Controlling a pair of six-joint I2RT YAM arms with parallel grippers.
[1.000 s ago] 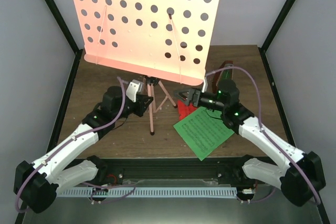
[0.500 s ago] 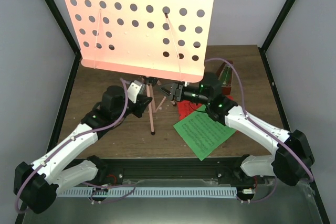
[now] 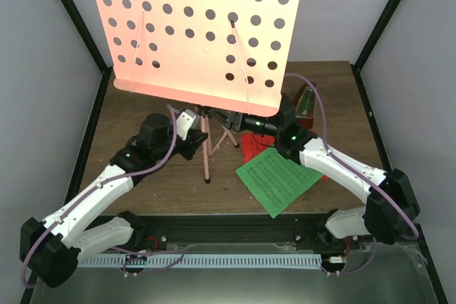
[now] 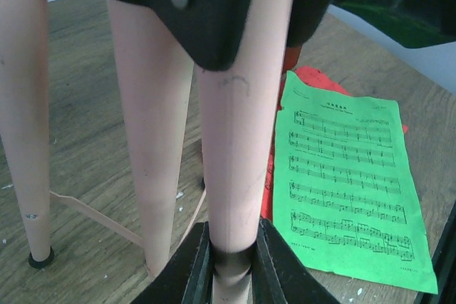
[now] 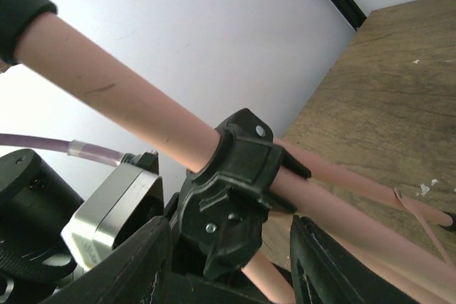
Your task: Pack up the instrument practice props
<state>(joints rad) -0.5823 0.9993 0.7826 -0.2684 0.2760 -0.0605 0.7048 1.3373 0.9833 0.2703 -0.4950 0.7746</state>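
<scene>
The pink music stand stands at the back middle, with its hole-dotted desk [image 3: 199, 33] high over its tripod legs [image 3: 206, 158]. My left gripper [image 3: 199, 132] is shut on one pink tube of the stand [image 4: 231, 176], below its black collar [image 4: 214, 5]. My right gripper [image 3: 229, 120] is open, its fingers [image 5: 135, 261] on either side of the stand's black clamp collar [image 5: 235, 190] without closing on it. The green music sheet [image 3: 278, 179] lies flat at the front right, over the red sheet [image 3: 251, 149]. The reddish-brown metronome [image 3: 306, 101] stands behind my right arm, partly hidden.
The wooden table [image 3: 135, 112] is closed in by grey walls and black corner posts [image 3: 381, 26]. A black rail [image 3: 228, 222] runs along the near edge. The stand's desk overhangs both grippers. A thin pink brace strap [image 4: 85, 211] links the tripod legs near the tabletop.
My right gripper has moved left, away from the sheets, to the stand's collar. The stand's desk swayed left, then back. My left gripper kept its hold on the tube.
</scene>
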